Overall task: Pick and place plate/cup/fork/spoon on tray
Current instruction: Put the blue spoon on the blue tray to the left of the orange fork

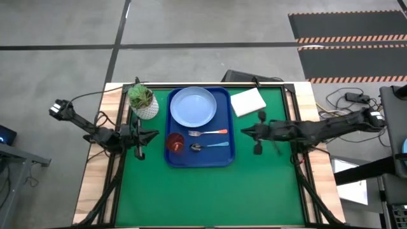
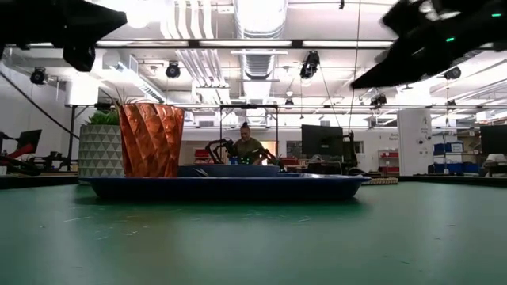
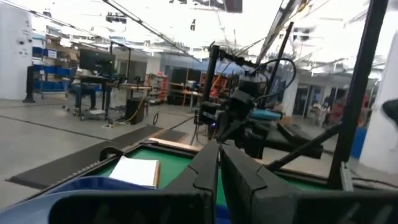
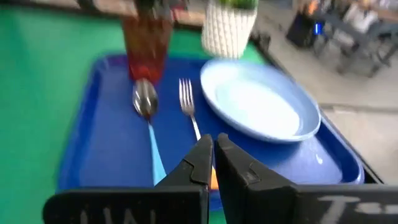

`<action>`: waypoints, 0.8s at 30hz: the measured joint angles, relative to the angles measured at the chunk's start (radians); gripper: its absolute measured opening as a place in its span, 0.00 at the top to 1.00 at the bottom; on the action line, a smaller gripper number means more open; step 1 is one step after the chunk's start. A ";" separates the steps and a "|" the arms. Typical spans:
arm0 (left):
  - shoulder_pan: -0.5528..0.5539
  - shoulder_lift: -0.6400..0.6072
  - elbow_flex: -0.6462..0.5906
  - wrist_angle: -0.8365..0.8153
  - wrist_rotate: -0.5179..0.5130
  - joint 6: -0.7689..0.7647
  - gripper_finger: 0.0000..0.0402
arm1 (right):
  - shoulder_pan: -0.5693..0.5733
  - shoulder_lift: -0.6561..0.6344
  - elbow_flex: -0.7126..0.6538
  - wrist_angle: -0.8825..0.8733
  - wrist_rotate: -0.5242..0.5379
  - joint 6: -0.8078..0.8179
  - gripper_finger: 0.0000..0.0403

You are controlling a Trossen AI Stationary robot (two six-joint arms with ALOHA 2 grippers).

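The deep-blue tray [image 1: 224, 152] lies on the green mat. On it rest the pale-blue plate [image 1: 193, 105] at the far end, the red-brown cup [image 1: 175, 142] upright at the near left, the fork [image 1: 208, 133] with its orange handle and the spoon [image 1: 210, 146] with its light-blue handle. They also show in the right wrist view: plate [image 4: 258, 102], cup [image 4: 147, 43], fork [image 4: 186, 99], spoon [image 4: 146, 102]. My left gripper [image 1: 154, 135] is shut and empty, just left of the tray. My right gripper [image 1: 244, 131] is shut and empty, just right of the tray.
A white pot with a green plant [image 1: 143, 102] stands at the tray's far left corner. A white square pad [image 1: 248, 102] lies at the far right of the tray. The green mat [image 1: 203, 191] lies bare toward the near edge. A person [image 2: 247, 146] sits in the room behind.
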 joint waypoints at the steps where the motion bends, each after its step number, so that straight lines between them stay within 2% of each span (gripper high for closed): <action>1: 0.001 0.032 0.014 0.009 0.000 0.005 1.00 | -0.006 0.049 0.028 -0.001 0.003 -0.001 0.98; 4: 0.001 0.145 0.054 0.049 0.000 0.018 1.00 | -0.028 0.187 0.118 -0.010 -0.010 -0.018 0.98; 8: 0.001 0.289 0.126 0.102 0.000 0.016 1.00 | -0.070 0.365 0.247 -0.027 -0.112 -0.034 0.98; 13: 0.001 0.445 0.226 0.068 0.000 -0.048 1.00 | -0.098 0.544 0.413 -0.113 -0.179 -0.042 0.98; 17: -0.010 0.521 0.292 -0.068 0.001 -0.134 1.00 | -0.098 0.657 0.515 -0.216 -0.190 -0.069 0.98; 24: -0.014 0.560 0.389 -0.386 0.006 -0.330 1.00 | -0.097 0.808 0.621 -0.275 -0.216 -0.077 0.98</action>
